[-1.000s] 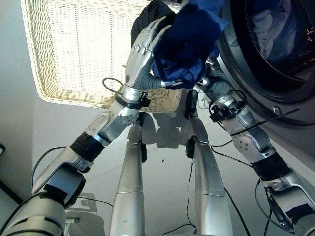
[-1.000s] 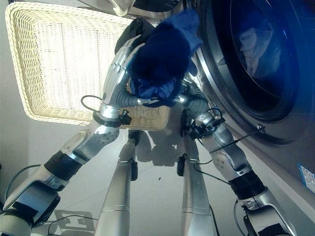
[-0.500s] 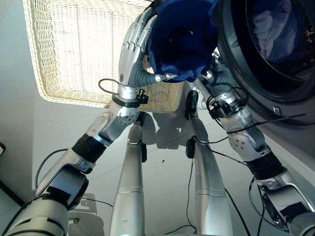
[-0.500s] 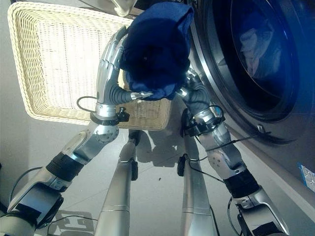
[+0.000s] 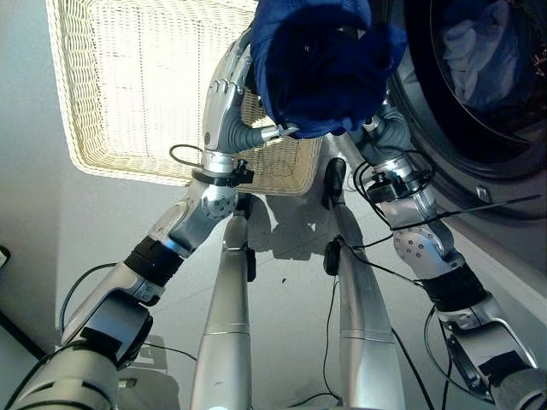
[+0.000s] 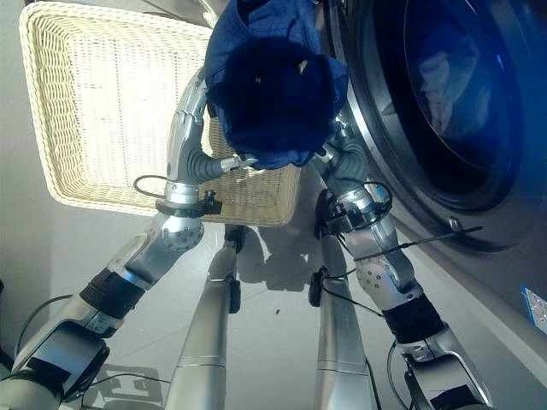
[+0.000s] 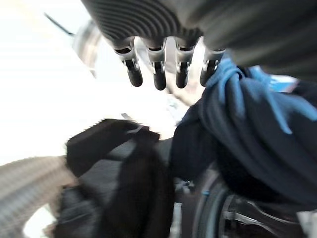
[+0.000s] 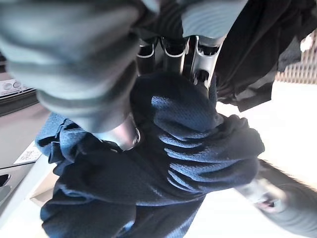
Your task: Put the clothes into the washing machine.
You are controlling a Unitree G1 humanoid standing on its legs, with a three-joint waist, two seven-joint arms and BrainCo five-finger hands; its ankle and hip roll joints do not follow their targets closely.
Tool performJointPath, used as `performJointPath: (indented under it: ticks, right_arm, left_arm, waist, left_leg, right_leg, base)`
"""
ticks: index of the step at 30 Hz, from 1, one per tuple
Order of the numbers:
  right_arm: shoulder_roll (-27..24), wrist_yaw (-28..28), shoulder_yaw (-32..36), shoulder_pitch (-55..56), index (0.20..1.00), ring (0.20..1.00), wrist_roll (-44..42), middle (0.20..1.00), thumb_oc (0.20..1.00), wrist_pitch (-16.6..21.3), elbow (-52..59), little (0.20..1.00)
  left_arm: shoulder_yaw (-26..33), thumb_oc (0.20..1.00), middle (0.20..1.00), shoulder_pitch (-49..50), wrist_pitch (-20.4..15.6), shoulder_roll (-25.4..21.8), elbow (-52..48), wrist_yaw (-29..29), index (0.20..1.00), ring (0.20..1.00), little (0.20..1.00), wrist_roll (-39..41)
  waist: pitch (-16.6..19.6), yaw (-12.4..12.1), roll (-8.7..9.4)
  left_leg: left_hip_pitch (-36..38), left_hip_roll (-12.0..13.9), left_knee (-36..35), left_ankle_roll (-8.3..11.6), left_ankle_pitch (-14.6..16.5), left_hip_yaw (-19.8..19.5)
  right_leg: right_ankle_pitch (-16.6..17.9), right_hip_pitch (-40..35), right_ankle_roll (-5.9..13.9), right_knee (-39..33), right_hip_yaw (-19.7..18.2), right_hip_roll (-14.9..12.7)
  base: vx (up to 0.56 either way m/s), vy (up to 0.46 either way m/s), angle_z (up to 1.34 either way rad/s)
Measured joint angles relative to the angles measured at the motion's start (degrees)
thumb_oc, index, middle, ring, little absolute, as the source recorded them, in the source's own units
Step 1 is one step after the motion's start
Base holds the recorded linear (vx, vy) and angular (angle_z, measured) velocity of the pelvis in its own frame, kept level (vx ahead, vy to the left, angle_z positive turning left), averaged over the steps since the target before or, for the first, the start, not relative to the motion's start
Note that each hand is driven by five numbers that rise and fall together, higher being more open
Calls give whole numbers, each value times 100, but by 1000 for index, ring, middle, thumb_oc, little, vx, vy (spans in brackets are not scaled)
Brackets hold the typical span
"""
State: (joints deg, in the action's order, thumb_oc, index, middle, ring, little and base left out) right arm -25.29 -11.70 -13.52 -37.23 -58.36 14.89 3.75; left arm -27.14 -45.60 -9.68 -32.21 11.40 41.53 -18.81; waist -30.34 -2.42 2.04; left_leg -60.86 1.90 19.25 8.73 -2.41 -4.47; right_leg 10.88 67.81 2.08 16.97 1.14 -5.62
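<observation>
— Two hands under one bundle: where is the dark blue garment [image 5: 320, 73]?
— Raised between both hands, above the near corner of the wicker basket [image 5: 128, 94], just beside the washing machine's open drum [image 5: 483, 77].
— And the left hand [image 5: 224, 102]?
— Its fingers [image 7: 159, 74] are straight, spread open beside the bundle.
— The right hand [image 8: 198, 62]?
— Its fingers are buried in the blue cloth; I cannot tell whether they are curled.
— Anything else?
— Pale and blue laundry [image 5: 470, 51] lies inside the drum, and black cloth [image 8: 267, 54] hangs beside the bundle.
</observation>
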Motion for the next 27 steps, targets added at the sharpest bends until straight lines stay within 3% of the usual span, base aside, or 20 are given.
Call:
performJointPath:
  ticks: [3,10,12,17,19,22,27]
  right_arm:
    - [20,-63,143,-75,200,200,-135,200,200,117,44,200]
    - [17,-174,247,-155,200,200,-357,200,200,281,44,200]
    - [25,-177,247,-152,200,200,-383,200,200,290,44,200]
    - [179,-175,279,-174,200,200,-383,200,200,293,44,200]
    - [179,-175,279,-174,200,200,-383,200,200,293,44,200]
    - [357,-162,285,-218,200,200,-383,200,200,294,44,200]
    - [369,-144,293,-257,200,200,-415,200,200,294,44,200]
  left_arm:
    - [140,1000,1000,140,162,-11,151,-119,1000,1000,1000,167]
    - [138,1000,1000,226,155,-53,161,-151,1000,1000,1000,218]
    - [162,1000,1000,232,-22,-28,165,76,1000,1000,1000,327]
    - [655,1000,1000,282,-859,235,165,1113,1000,1000,1000,613]
    - [655,1000,1000,282,-859,235,165,1113,1000,1000,1000,613]
    - [923,1000,1000,296,-1065,376,170,1621,1000,1000,1000,618]
    - [1040,1000,1000,254,-1028,354,390,1706,1000,1000,1000,798]
  waist:
    - [-1,5,-1]
    - [-1,8,-1]
    - [-1,15,-1]
    - [-1,13,-1]
    - [-1,13,-1]
    - [-1,8,-1]
    - [-1,19,-1]
  left_leg:
    - [-6,-15,-11,1,-2,-42]
    - [-18,-20,-30,-5,-11,-57]
    - [-18,-20,-29,-6,-12,-58]
    - [-18,-19,-17,-7,-12,-64]
    - [-18,-19,-17,-7,-12,-64]
    - [-18,-20,8,-3,-15,-87]
    - [-17,-20,23,-2,-14,-89]
  right_leg:
    - [-52,0,19,66,68,-35]
    - [-79,0,17,78,110,-55]
    - [-84,0,23,80,110,-55]
    - [-93,0,28,92,111,-54]
    - [-93,0,28,92,111,-54]
    - [-117,0,57,143,128,-60]
    - [-117,0,57,159,130,-62]
  base:
    - [5,-5,8]
    - [1,-2,2]
    - [0,0,0]
    - [0,0,0]
    - [0,0,0]
    - [0,0,0]
    - [0,0,0]
